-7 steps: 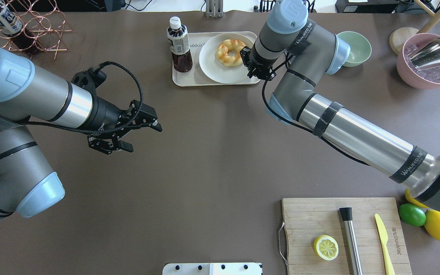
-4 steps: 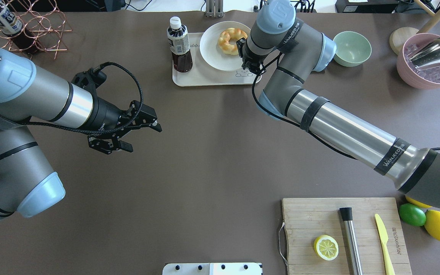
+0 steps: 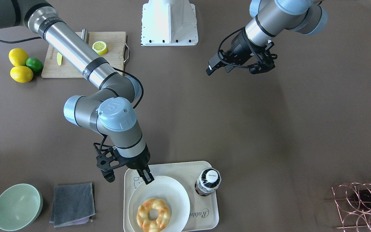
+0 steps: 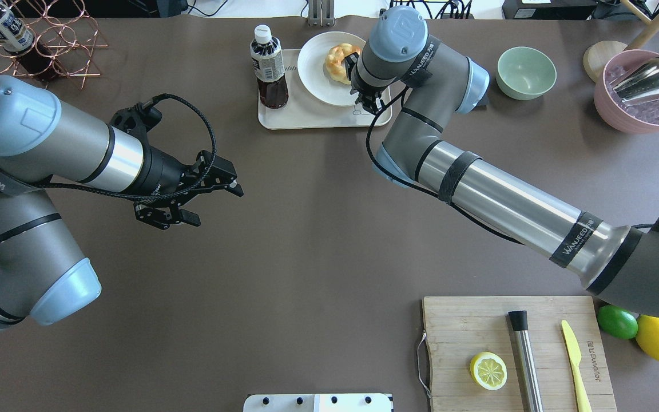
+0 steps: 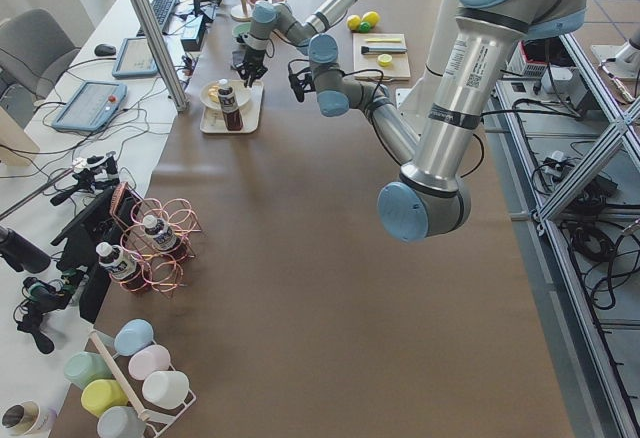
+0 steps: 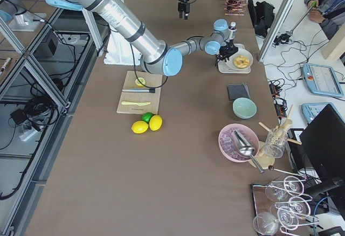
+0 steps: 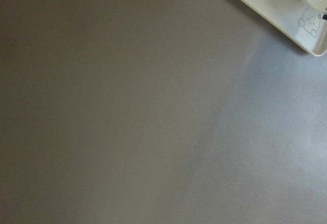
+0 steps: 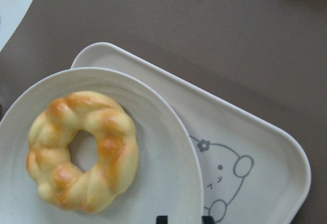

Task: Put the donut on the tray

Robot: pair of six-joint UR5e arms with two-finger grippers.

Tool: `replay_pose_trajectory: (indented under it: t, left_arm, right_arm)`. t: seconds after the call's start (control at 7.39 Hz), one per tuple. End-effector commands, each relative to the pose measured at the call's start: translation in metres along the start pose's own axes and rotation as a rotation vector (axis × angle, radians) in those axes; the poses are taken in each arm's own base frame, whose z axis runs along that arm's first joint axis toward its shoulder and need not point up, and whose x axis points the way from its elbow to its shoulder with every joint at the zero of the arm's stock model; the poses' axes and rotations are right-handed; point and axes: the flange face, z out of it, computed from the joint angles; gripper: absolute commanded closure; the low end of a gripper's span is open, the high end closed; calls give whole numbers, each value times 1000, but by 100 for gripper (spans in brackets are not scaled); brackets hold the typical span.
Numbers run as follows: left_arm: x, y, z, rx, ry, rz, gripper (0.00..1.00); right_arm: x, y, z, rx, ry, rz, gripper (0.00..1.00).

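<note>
The donut (image 8: pixel 115 152) lies flat in the middle of a white plate (image 8: pixel 163 173), and the plate sits on the tray (image 8: pixel 255 142), so the donut does not touch the tray itself. The plate covers the side of the tray away from the robot and sticks out past the tray's far rim. Beside the plate you can see the little rabbit drawing (image 8: pixel 222 178) on the bare part of the tray. A bottle (image 3: pixel 208 182) with a white cap stands up straight on the tray, just beside the plate. The right tool (image 3: pixel 147 178) points down at the plate's near edge. Its two fingers (image 8: pixel 162 219) are close together but opening, and it does not grip the plate. The left tool (image 4: pixel 215 206) is well apart from the tray and hangs over the bare brown surface (image 4: pixel 318 240). Its fingers are spread wide and it has nothing in it. A green bowl (image 4: pixel 527 71) sits on the surface off to the right arm's side of the tray
</note>
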Motion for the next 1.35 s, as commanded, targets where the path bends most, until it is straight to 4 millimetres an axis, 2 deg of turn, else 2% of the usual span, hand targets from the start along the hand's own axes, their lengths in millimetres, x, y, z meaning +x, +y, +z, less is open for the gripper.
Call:
replay_pose_trajectory:
  t: [0.0,0.14,0.27,0.41,0.54,0.68,0.95,1.08,1.22]
  left_arm:
    - [-1,-5,-3,4,-2,-5,3]
    - [-2,-13,-11,15,2,-8,3]
    - [-14,-18,-13,23,-11,-16,3]
    - [-35,-32,-20,33,-37,28,3]
    - [-65,-55,-40,35,-64,68,3]
    - [-103,-72,-60,30,-97,154,3]
    - [-192,-102,-98,65,-194,345,3]
    - [-247,-116,-121,72,-255,446,3]
    - [-284,-126,-140,61,-290,545,3]
  right_arm:
    - [-8,9,-31,-59,-35,-159,0]
    - [-2,-20,-58,-120,-15,-203,0]
    - [13,-45,-82,-156,5,-258,0]
    - [36,-80,-107,-173,17,-343,0]
    - [74,-123,-129,-197,17,-451,0]
    - [123,-160,-147,-197,12,-555,0]
    - [238,-239,-186,-153,41,-805,0]
    - [276,-275,-202,-152,62,-880,0]
    - [306,-316,-220,-183,65,-940,0]
